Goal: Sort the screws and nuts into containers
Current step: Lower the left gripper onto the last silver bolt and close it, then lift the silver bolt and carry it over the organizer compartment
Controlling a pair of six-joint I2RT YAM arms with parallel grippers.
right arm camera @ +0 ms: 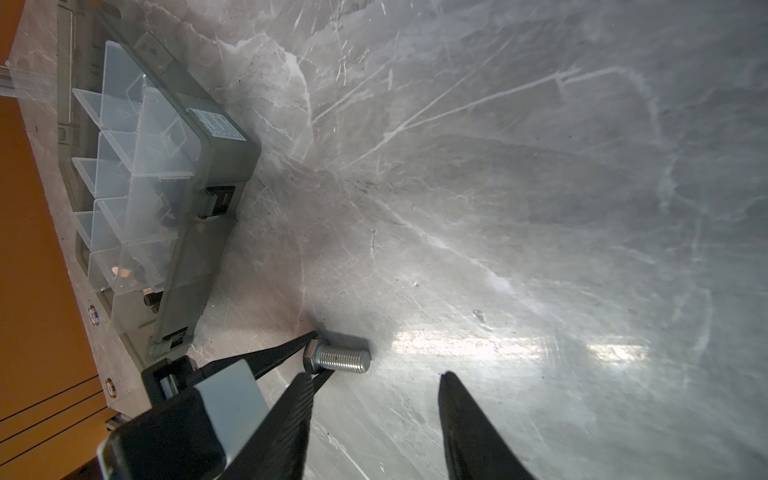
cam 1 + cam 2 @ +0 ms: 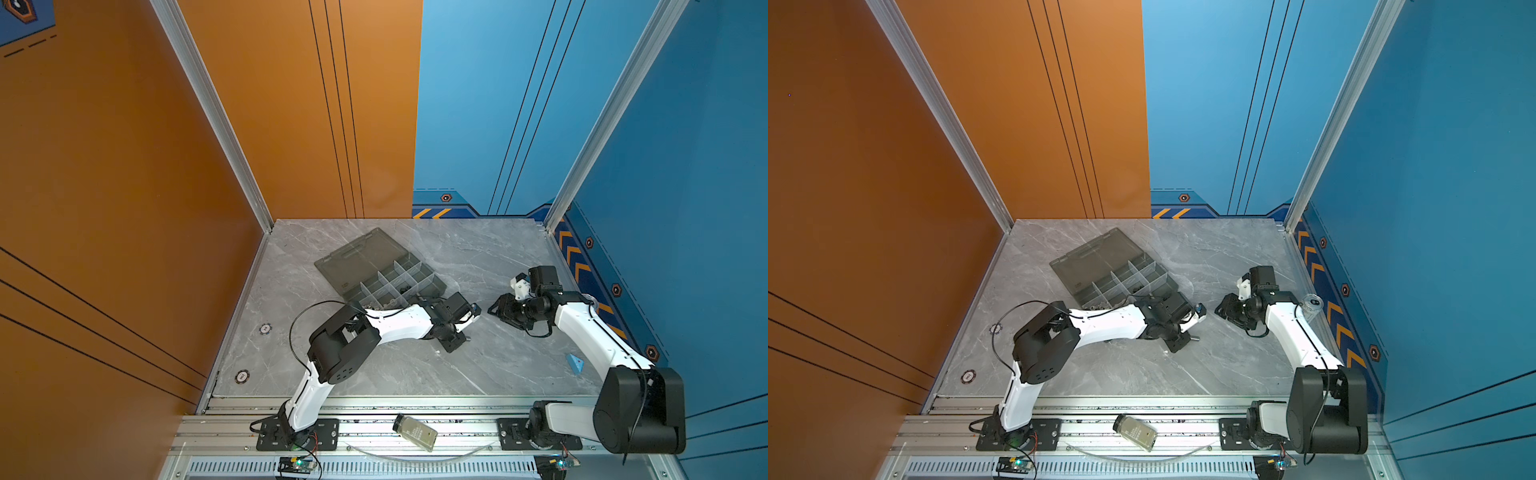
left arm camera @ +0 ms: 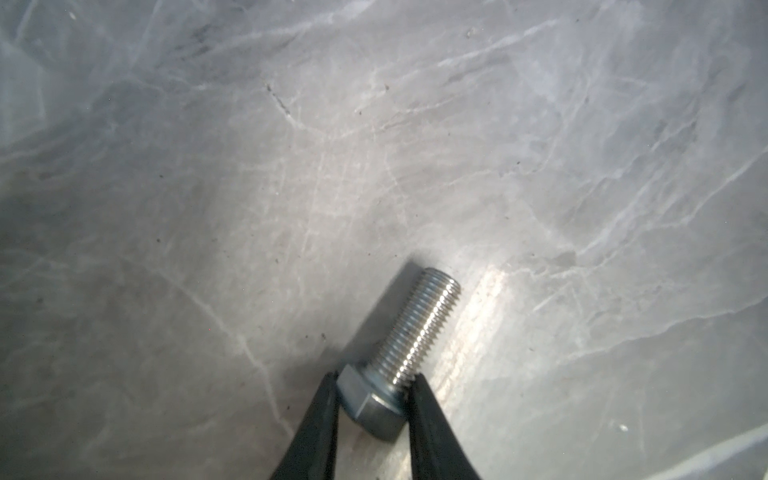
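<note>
A shiny silver screw with a hex head lies on the grey marble table. My left gripper is shut on its head, and the threaded shaft sticks out past the fingertips. Both top views show this in front of the box, left gripper low on the table with the screw at its tip. The smoky-grey organiser box lies open, lid flat behind its containers. A dark screw sits in one cell. Small shiny pieces fill another, too small to name as nuts. My right gripper stands open and empty just beside the held screw.
A clear bottle with an olive label lies on the front rail. A blue wedge and a clear round container sit by the right wall. Two round chips lie at the left edge. Walls close three sides.
</note>
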